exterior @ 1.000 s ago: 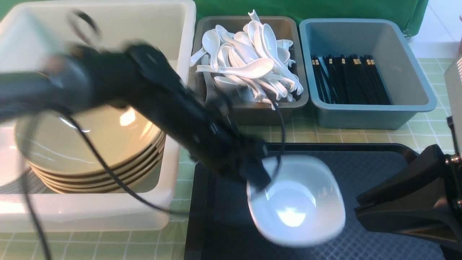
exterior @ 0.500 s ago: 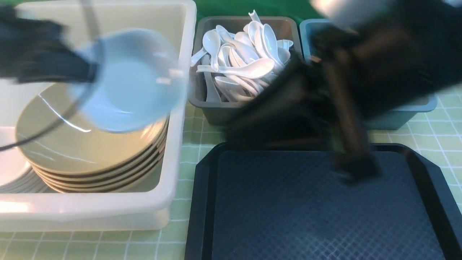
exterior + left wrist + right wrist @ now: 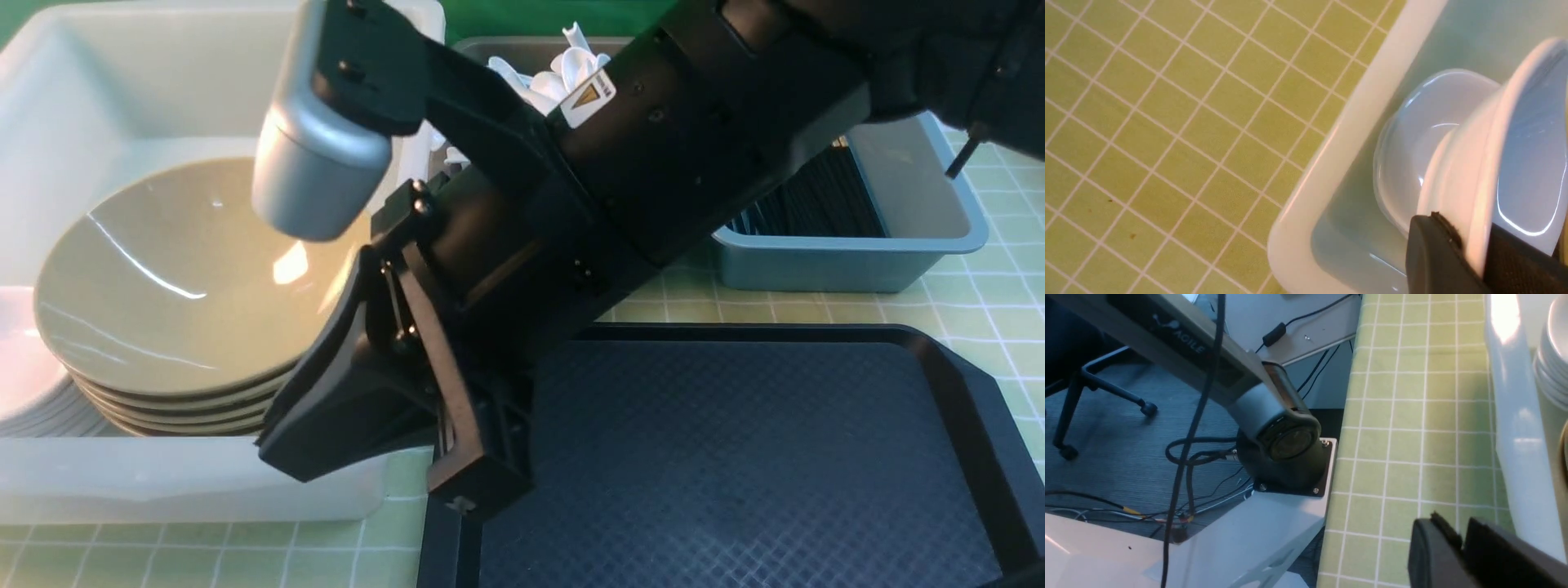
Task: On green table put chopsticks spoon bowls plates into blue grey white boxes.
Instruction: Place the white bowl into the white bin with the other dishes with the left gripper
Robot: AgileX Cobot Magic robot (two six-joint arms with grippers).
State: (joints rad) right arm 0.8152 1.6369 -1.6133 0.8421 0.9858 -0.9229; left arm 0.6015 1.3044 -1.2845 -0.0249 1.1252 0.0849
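Left wrist only: left gripper (image 3: 1480,251) clamps bowl (image 3: 1527,143) rim over white box (image 3: 1331,163); right gripper (image 3: 1464,539) nearly closed, empty.

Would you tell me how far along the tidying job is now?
Done: tan bowls stacked in the white box, spoons in the grey box, chopsticks in the blue box; no dishes show on the black tray. In hand: the left hand grips a white bowl over the white box. Left: setting it onto the white bowls there.
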